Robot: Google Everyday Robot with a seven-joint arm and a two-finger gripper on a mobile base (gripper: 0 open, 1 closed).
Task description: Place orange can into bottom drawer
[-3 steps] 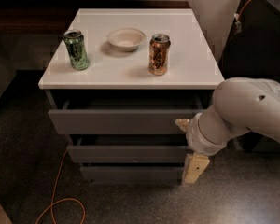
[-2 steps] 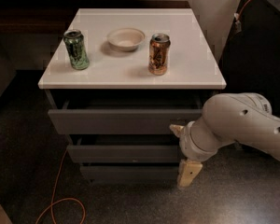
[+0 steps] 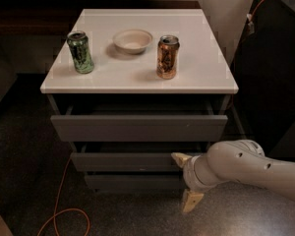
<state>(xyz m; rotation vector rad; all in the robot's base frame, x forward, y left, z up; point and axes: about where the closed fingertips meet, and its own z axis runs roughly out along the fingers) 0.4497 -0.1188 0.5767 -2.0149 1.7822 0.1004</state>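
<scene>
We see a white cabinet top (image 3: 201, 58) carrying three things, well apart: a green can (image 3: 80, 52) upright at the near left, a pale bowl (image 3: 132, 40) farther back in the middle, and the orange can (image 3: 167, 56) upright just right of centre. On the dark speckled floor (image 3: 24, 171) we see an orange cable (image 3: 59, 195) looping at the near left. We find the gripper (image 3: 186, 179) low at the near right above that floor, fingers spread, by the right end of the bottom drawer (image 3: 132, 182).
</scene>
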